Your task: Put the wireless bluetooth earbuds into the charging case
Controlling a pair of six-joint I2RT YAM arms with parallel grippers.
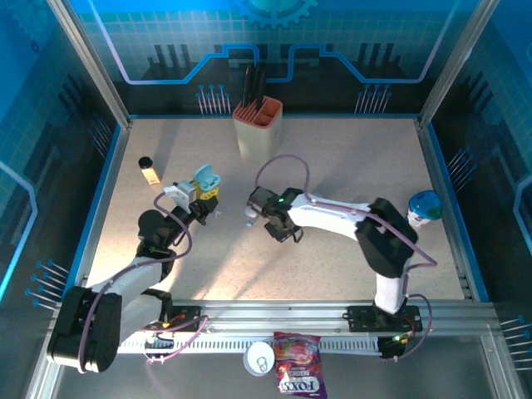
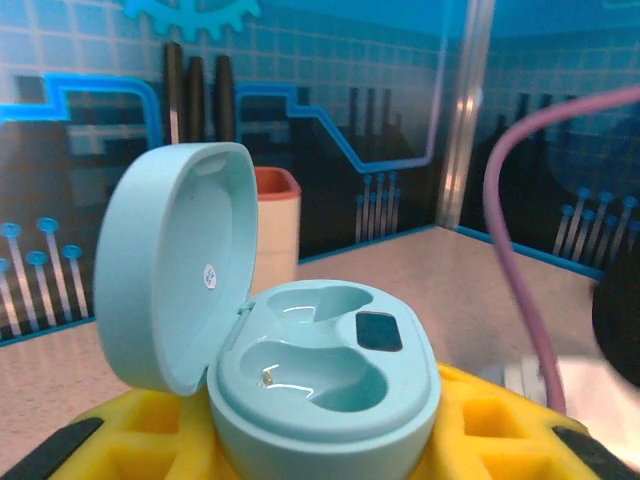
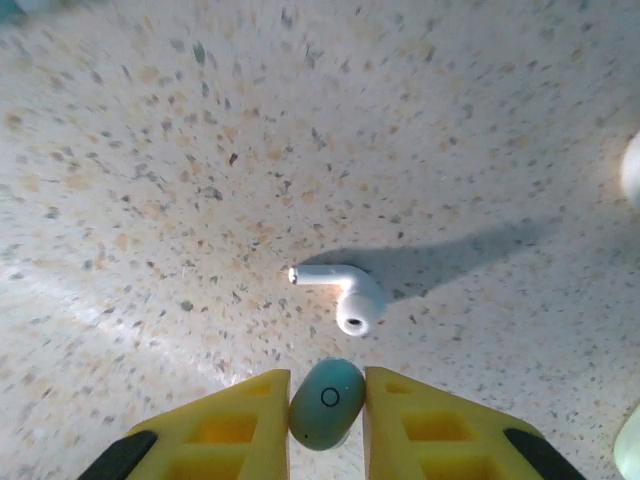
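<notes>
Your right hand (image 3: pixel 327 385) is pinching a pale teal earbud (image 3: pixel 327 408) close over the desk (image 3: pixel 150 150), with a white earbud (image 3: pixel 342 292) lying just beyond. Your left hand (image 2: pixel 320 455) is gripping the case (image 2: pixel 325 385), open and empty. Next, you are probably carrying the teal one across and seating it in a socket.

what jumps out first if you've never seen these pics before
The pale teal charging case, lid up and both wells empty, sits gripped in the left gripper, left of centre. Near the middle, the right gripper pinches a teal earbud over the speckled table, with a white earbud lying loose just beyond it.
</notes>
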